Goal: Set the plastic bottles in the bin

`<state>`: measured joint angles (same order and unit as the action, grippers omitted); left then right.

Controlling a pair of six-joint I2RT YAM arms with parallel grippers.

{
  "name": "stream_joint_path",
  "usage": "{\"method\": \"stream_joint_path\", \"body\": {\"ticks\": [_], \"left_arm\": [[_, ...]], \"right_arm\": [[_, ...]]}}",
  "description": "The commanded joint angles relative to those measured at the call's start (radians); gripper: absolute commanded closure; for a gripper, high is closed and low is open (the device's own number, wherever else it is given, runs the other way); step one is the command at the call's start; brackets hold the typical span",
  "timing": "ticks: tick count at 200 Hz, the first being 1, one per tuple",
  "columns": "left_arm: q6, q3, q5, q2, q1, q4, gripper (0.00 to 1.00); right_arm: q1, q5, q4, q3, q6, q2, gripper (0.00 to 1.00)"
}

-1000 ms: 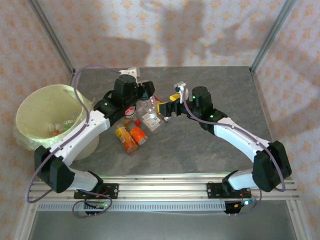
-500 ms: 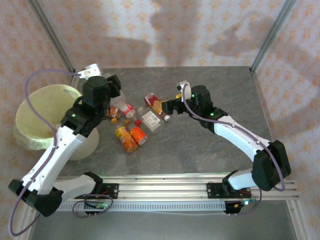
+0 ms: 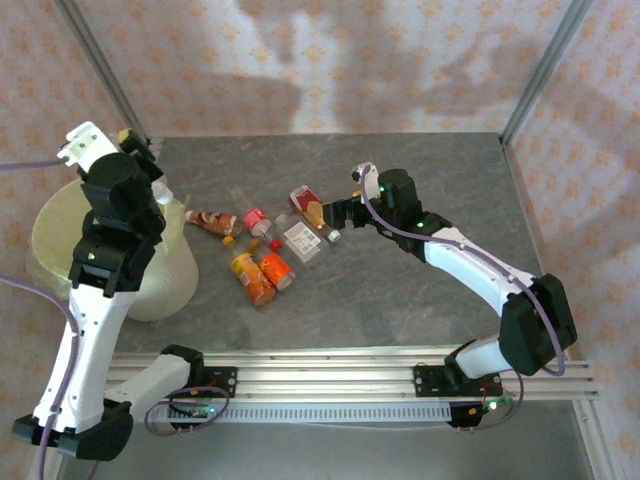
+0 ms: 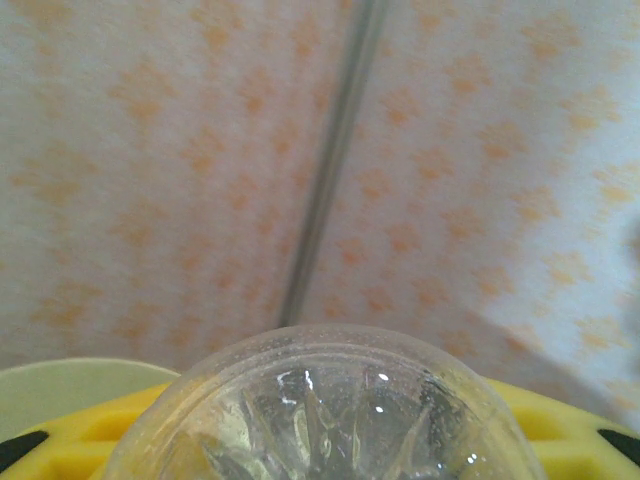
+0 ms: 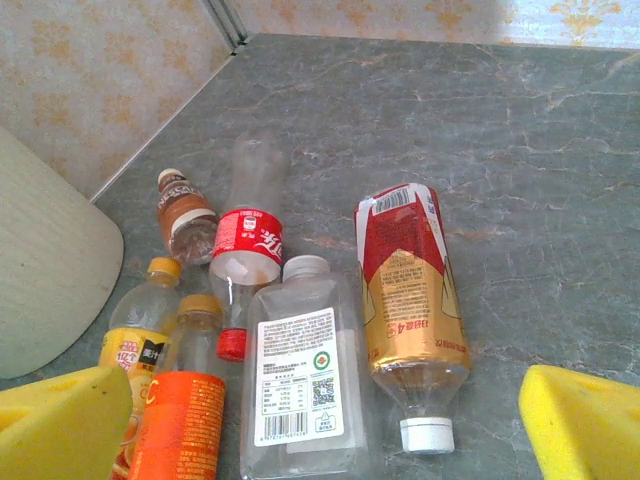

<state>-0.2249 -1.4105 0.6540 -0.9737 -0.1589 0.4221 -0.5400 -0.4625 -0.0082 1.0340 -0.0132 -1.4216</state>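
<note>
6 plastic bottles lie on their sides in a loose cluster on the grey tabletop [image 3: 420, 280], left of centre: a brown bottle [image 5: 183, 212] nearest the bin, a clear bottle with a red label [image 5: 245, 245], a flat clear bottle with a white label [image 5: 300, 390], a red-and-gold bottle [image 5: 410, 300] with a white cap, a yellow-labelled bottle [image 5: 140, 340] with an orange cap, and an orange-labelled bottle [image 5: 190, 410] touching it. The bin [image 3: 50, 240], lined with a pale yellow-green bag, stands at the left edge of the tabletop, close to the brown bottle. The left pincer [image 4: 320, 430] is raised above the bin's far rim and is clamped on a clear bottle [image 4: 320, 395], whose ribbed base sits between the yellow pads [image 4: 70, 435] and faces the patterned wall. The right pincer [image 5: 320, 440] hangs over the cluster with its yellow pads spread wide; the white-labelled and red-and-gold bottles lie well below them, and it grips nothing. It touches neither bottle.
</note>
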Motion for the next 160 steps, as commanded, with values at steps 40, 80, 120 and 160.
{"method": "stream_joint_path", "body": {"ticks": [40, 80, 120, 160], "left_arm": [[0.044, 0.072, 0.172, 0.007, 0.297, -0.037, 0.56], [0.076, 0.159, 0.109, -0.020, 0.533, -0.051, 0.55], [0.203, 0.218, 0.072, -0.083, 0.642, -0.081, 0.49], [0.209, 0.167, -0.054, -0.155, 0.664, -0.009, 0.35]], "right_arm": [[0.002, 0.018, -0.028, 0.047, 0.020, -0.004, 0.01], [0.001, 0.019, -0.036, 0.051, 0.033, 0.000, 0.01], [0.001, 0.010, -0.015, 0.052, 0.028, -0.015, 0.01], [0.002, -0.005, -0.012, 0.072, 0.015, -0.025, 0.01]]}}
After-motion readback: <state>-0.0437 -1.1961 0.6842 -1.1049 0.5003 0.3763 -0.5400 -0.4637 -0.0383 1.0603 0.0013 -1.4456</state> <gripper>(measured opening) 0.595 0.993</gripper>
